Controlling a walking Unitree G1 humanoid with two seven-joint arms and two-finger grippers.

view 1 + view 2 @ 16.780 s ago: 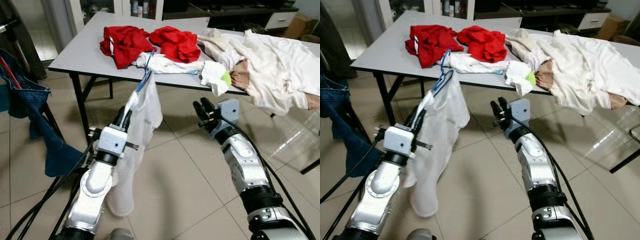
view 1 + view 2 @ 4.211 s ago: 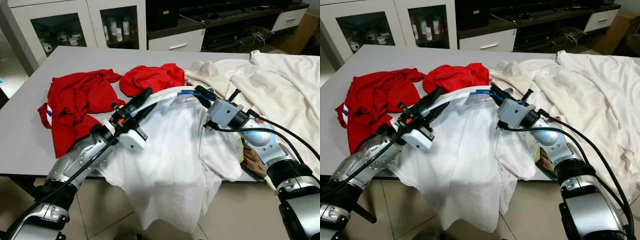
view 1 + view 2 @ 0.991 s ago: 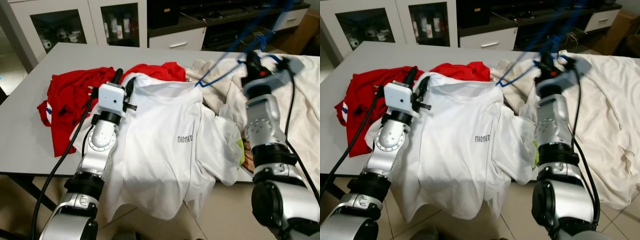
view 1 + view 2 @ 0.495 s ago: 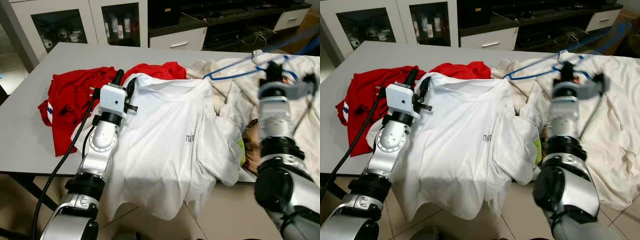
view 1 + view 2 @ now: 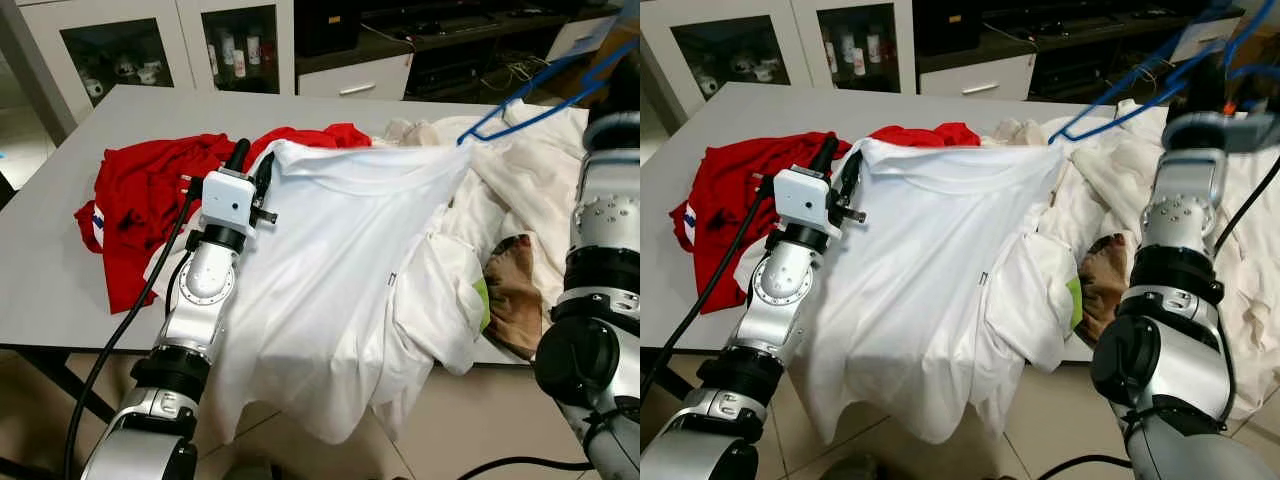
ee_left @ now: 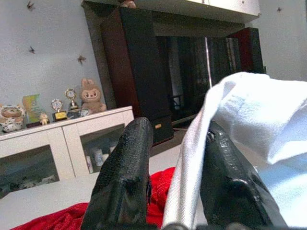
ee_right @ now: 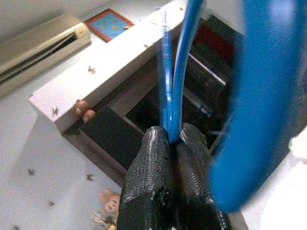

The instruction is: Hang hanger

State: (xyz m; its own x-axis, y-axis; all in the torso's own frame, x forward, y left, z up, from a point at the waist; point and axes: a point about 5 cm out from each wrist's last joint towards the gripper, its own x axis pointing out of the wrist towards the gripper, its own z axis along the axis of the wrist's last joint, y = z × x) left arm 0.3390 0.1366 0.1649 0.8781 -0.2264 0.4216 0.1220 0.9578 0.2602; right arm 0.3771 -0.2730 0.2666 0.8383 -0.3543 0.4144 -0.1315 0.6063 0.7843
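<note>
My right gripper (image 7: 170,143) was clenched on the blue hanger (image 5: 1110,115), raised at the upper right of the frame above the cream cloth (image 5: 1250,260). My left gripper (image 6: 175,158) gripped a shoulder of the white shirt (image 5: 330,290) near the frame's centre-left. The shirt stretched from there to the hanger's tip and draped over the table (image 5: 50,290) edge, beside the red garments (image 5: 140,200).

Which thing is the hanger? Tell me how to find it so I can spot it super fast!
Start at the big grey table heaped with red and cream clothes. A white T-shirt is stretched across its front edge between the two arms, the left gripper pinching one shoulder. At the other shoulder, the right gripper holds the hanger: the only thin blue wire thing there.
</note>
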